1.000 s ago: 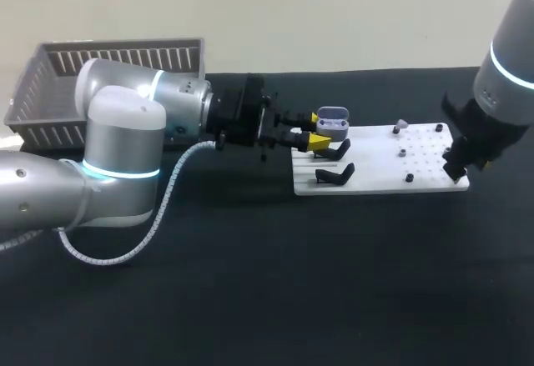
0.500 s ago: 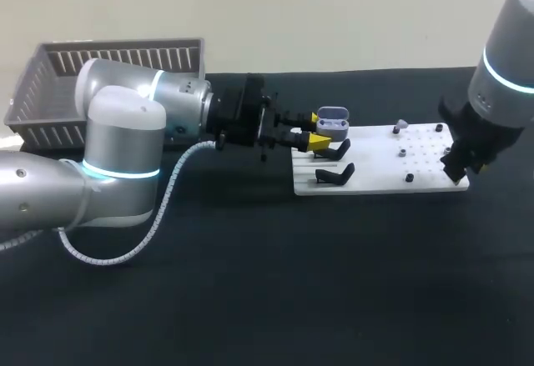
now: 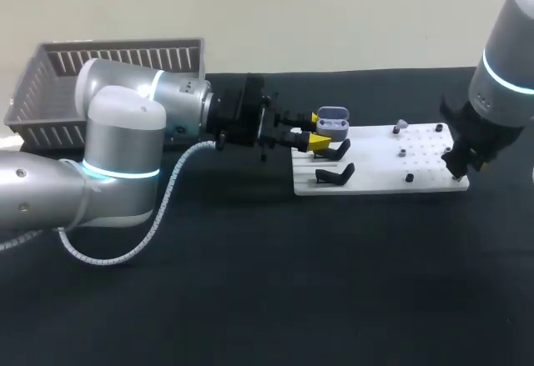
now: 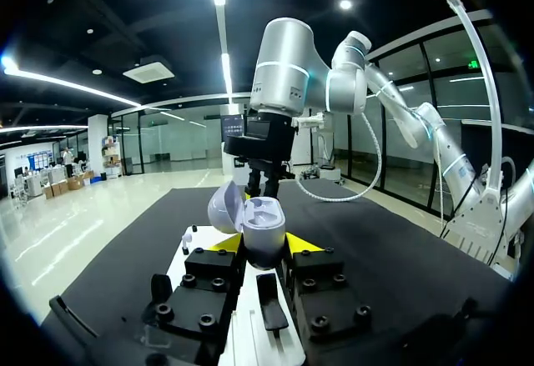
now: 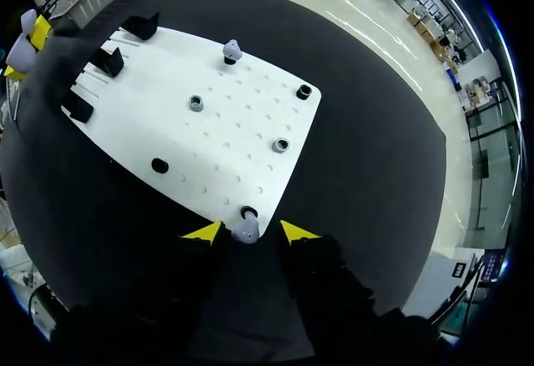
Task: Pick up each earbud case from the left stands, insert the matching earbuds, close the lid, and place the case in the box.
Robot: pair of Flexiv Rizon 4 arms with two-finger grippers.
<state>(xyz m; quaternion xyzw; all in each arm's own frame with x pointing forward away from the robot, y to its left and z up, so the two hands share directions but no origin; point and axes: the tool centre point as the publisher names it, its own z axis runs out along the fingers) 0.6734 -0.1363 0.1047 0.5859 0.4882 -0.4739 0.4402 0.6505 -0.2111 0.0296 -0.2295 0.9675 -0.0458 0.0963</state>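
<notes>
Pinches the open earbud case (image 4: 260, 226) between the left gripper's (image 4: 257, 246) yellow tips, just above the black stands (image 3: 335, 174) on the white board (image 5: 225, 128). Keeps the right gripper (image 5: 249, 233) spread around a grey earbud (image 5: 244, 232) at the board's corner. Leaves the grey box (image 3: 46, 99) well apart.

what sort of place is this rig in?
Probably a robotics lab bench: a white fixture plate with stands, an open earbud case in the left gripper, a grey basket.

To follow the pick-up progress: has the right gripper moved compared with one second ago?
Yes. The right gripper has come slightly lower and nearer the near right corner of the white board.
</notes>
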